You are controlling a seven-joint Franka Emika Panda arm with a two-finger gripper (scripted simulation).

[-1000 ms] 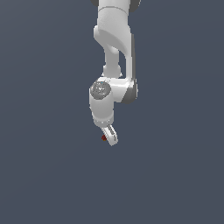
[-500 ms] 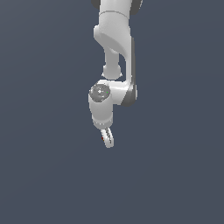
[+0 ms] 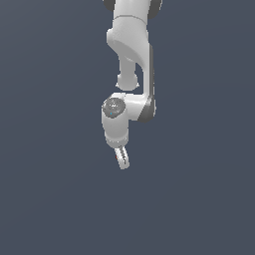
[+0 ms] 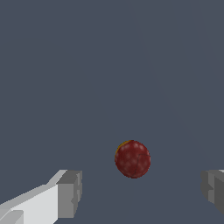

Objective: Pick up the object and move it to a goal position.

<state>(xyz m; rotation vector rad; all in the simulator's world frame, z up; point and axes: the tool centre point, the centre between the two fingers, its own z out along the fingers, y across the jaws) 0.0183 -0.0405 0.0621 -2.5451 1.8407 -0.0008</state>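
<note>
The object [image 4: 132, 159] is a small dark red, speckled, roundish blob on the plain grey surface. In the wrist view it lies between my two fingers, nearer the middle of the gap, and touches neither. My gripper [image 4: 142, 190] is open, with one grey pad [image 4: 70, 194] and the other grey pad [image 4: 214, 187] far apart on either side of it. In the exterior view the white gripper [image 3: 122, 160] points down below the arm, and its fingers almost wholly hide the object.
The white arm [image 3: 130, 50] comes down from the top of the exterior view. The flat dark grey surface [image 3: 50, 189] fills everything around it, and nothing else shows on it.
The gripper has dropped a little and come over the red blob. The blob showed beside the fingertips a second ago and is now covered by them in the exterior view.
</note>
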